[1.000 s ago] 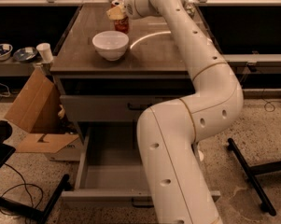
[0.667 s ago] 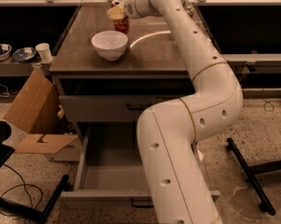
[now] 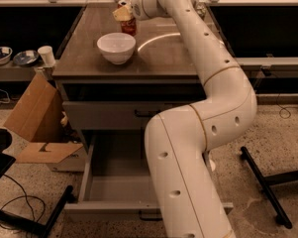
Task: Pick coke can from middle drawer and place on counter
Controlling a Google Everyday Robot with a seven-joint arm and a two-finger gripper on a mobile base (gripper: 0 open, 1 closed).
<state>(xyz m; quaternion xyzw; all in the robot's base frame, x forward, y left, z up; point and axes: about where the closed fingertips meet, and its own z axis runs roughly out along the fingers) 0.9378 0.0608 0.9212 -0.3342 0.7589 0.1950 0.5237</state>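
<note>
We see our thick glossy white tubular arm (image 3: 188,182), banded by thin tan seam lines (image 3: 204,133) and dotted with small dark round holes (image 3: 163,155). Its pale tan gripper (image 3: 124,15) sits over the far end of the glossy grey-brown counter (image 3: 168,58).

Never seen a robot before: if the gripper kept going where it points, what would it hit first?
Probably the coke can: the gripper, over the back of the counter, points down at it. Whether they already touch, I cannot tell; below the can lies only the counter.
</note>
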